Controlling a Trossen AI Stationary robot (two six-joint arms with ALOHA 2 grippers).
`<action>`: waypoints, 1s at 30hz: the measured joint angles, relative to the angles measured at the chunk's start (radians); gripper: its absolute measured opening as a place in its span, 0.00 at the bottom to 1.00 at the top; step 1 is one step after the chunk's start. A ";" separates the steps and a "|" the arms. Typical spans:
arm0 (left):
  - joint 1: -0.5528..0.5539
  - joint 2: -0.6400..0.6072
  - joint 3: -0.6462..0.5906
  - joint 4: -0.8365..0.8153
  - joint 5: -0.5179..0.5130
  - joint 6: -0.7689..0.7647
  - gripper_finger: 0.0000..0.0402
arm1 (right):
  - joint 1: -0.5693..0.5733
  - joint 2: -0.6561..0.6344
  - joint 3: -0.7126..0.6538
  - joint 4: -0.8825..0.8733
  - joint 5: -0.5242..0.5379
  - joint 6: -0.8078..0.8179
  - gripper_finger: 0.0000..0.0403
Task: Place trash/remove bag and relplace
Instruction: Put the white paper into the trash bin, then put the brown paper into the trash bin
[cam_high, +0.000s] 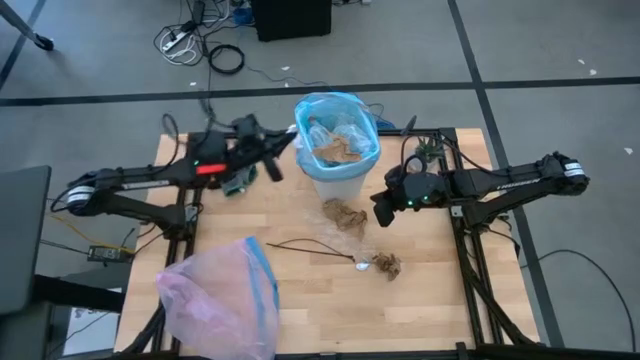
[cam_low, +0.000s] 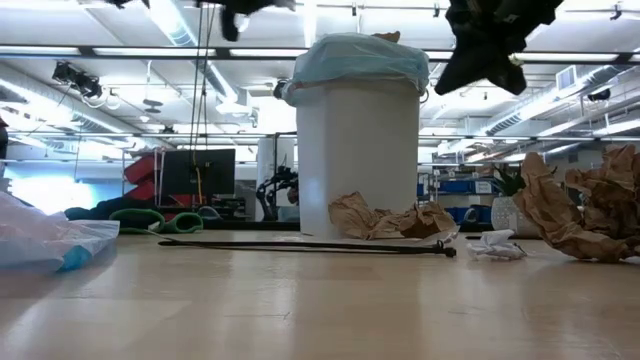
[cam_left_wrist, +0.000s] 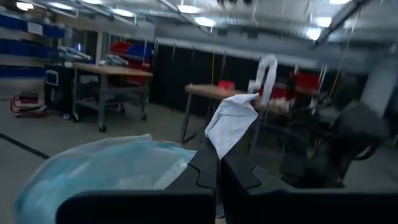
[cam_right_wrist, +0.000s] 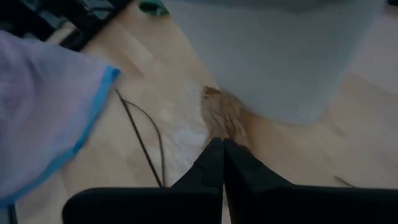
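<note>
Seen from above, a white rectangular plastic bin is found at the far middle of the light wooden table, lined with a thin light-blue translucent plastic bag whose rim is folded over the bin's top. Brown paper clumps and crumpled wrappers are seen inside it. The left gripper is held at the bag's rim on the bin's left side. The right gripper is held over the table just right of the bin, near a brown paper clump lying at the bin's foot. A thin black cable tie, a small crumpled clear wrapper and another brown clump are scattered nearer the front. A pale pink translucent bag with a blue rim band is spread at the table's front left

At table height, the bin is seen upright, the blue bag puffed over its top, brown clumps resting against its base and the cable tie lying flat before it. Both arms are shown dark above it

In the left wrist view, the left gripper is clenched on a crumpled white scrap, held above the blue bag

In the right wrist view, the right gripper is shut on nothing, its tips above the brown clump beside the bin's wall; the pink bag and the cable tie are also seen
</note>
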 joint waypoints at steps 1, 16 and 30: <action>0.011 0.037 0.041 -0.026 0.014 0.014 0.02 | 0.000 0.000 0.000 0.013 -0.002 -0.004 0.00; 0.181 0.427 0.525 -0.471 0.306 0.014 0.04 | 0.014 0.000 0.000 -0.109 -0.033 -0.009 0.00; 0.190 0.436 0.581 -0.564 0.214 0.179 0.64 | 0.015 0.000 -0.055 -0.138 -0.055 0.016 0.27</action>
